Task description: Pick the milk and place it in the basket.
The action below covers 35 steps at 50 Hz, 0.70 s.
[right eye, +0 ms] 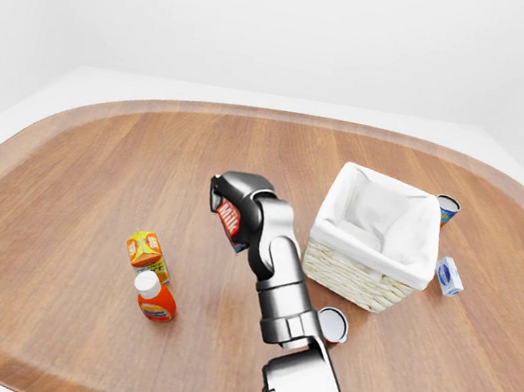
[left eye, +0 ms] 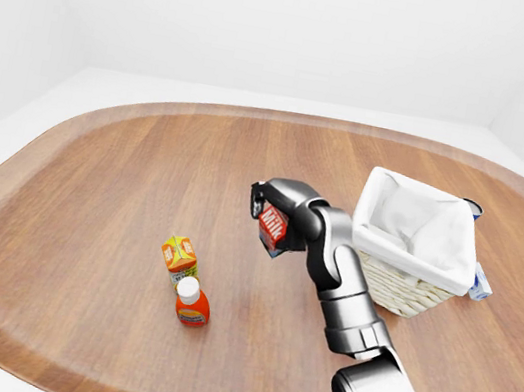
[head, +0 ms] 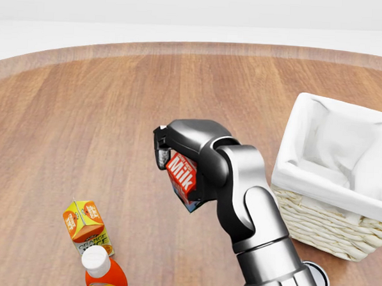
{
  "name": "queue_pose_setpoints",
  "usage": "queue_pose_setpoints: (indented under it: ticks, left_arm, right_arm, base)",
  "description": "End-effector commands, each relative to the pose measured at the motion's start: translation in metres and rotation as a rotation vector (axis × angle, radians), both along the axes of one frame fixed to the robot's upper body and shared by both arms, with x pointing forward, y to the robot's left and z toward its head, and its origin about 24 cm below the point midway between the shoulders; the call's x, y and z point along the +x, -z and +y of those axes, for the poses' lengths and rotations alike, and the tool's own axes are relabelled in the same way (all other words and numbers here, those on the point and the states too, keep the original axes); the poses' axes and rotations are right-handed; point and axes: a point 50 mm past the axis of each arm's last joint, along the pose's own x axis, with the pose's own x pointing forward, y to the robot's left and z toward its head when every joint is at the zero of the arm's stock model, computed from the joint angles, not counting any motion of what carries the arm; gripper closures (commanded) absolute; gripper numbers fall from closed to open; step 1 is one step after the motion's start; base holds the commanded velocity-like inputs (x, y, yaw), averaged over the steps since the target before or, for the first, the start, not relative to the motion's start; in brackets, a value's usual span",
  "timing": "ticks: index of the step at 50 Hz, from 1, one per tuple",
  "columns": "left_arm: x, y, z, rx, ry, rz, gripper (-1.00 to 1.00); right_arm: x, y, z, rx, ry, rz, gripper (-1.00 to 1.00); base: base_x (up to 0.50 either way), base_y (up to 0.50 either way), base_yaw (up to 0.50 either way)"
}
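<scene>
The milk carton (head: 182,176), red with white "Milk" lettering, hangs tilted above the wooden table. My right hand (head: 172,160) is shut on it, the dark fingers wrapped round its upper part, and the arm rises from the bottom of the head view. The wicker basket (head: 318,221) with a white cloth liner stands to the right of the hand, a short gap apart; nothing shows inside it. My left hand does not show in any view.
An orange juice carton (head: 83,223) and an orange bottle with a white cap (head: 100,272) stand at the lower left. A can (right eye: 332,323) sits below the basket by my forearm. Another can (right eye: 447,209) and a small blue-white pack (right eye: 448,275) lie right of the basket.
</scene>
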Motion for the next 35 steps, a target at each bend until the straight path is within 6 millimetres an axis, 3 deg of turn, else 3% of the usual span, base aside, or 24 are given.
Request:
queue_pose_setpoints:
  ticks: [1,20,35]
  left_arm:
    - [0.000,0.000,0.000,-0.001,-0.001,0.002,-1.00]
    - [0.000,0.000,0.000,-0.005,-0.003,0.009,-1.00]
    - [0.000,0.000,0.000,-0.005,-0.003,0.009,-1.00]
  right_arm:
    - [0.004,-0.042,-0.001,0.031,-0.004,-0.135,1.00]
    - [0.011,-0.097,-0.001,0.027,-0.007,-0.286,1.00]
    - [0.014,-0.119,-0.007,0.016,0.011,-0.346,1.00]
  base:
    - [0.00,0.00,0.00]
    - [0.00,0.00,0.00]
    - [0.00,0.00,0.00]
